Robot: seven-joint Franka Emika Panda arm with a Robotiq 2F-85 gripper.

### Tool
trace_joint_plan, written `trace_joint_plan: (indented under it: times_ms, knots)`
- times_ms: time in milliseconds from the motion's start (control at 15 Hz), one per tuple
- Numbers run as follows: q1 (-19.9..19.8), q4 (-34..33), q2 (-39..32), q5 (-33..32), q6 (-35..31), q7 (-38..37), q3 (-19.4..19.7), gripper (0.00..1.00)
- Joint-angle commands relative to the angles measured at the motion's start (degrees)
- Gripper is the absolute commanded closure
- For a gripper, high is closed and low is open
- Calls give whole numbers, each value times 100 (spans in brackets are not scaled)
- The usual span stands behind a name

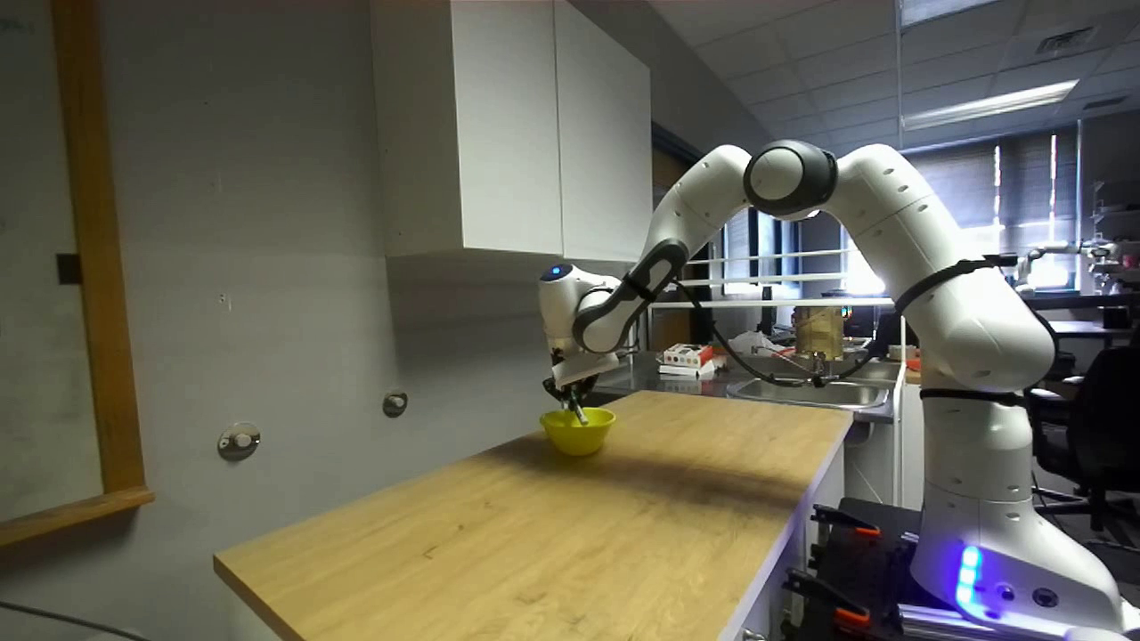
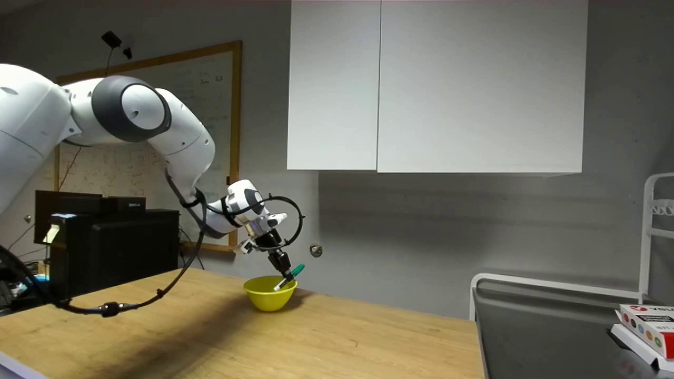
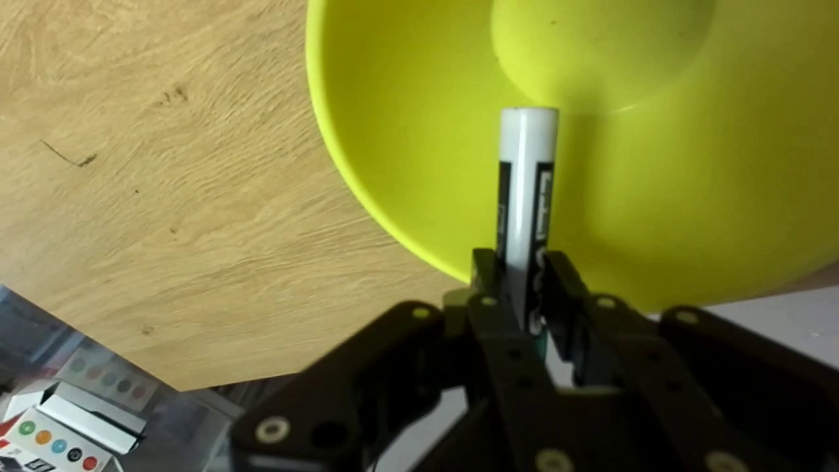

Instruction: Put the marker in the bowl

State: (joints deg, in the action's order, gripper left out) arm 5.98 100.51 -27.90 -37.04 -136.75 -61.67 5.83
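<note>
While the white arm [image 1: 704, 203] arched over the wooden table [image 1: 499, 543], its claw [image 3: 524, 270] pinched the marker [image 3: 522, 216] between two black fingers [image 3: 486, 269], one pressed against each side of the barrel. The marker hung over the yellow bowl [image 3: 406, 170] at a slant: its white end [image 3: 529, 131] pointed down towards the inside, and its green end [image 2: 298, 270], clear in an exterior view, stuck up beyond the fingers. Black patches with pale lettering ran along the white barrel, too blurred to read. Seen from the wrist, the white end showed against the bowl's sloping inner side, just beside the round bottom; I could not tell whether it touched the bowl.

In both exterior views the bowl stood upright on the table, near the wall [image 2: 421, 237], and a broad shadow [image 2: 200, 337] lay over the wood beside it. A pale cupboard [image 2: 474, 84] hung on the wall, higher than the bowl, and a black cable [image 2: 110, 309] drooped below the arm. Past one end of the table came a dark counter [image 2: 537, 337], where two boxes [image 2: 650, 323] lay stacked, the upper one printed with a row of coloured dots. A metal sink [image 1: 828, 394] was set into that counter. In an exterior view a whiteboard [image 2: 221, 110] with faint writing hung behind the arm, edged by a wooden frame [image 2: 236, 105]. Blue light [image 1: 968, 574] shone from the foot of the arm.
</note>
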Motion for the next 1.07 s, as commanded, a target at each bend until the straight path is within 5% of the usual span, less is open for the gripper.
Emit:
trace_joint_plan:
  times_ms: [0, 67, 600, 1000]
  knots:
    - [165, -100, -85, 50, 97, -45, 161, 87]
    - [180, -83, -76, 39, 105, -50, 177, 61]
    - [312, 129, 155, -26, 271, -79, 233, 4]
    - [343, 714, 1032, 51, 440, 174, 65, 0]
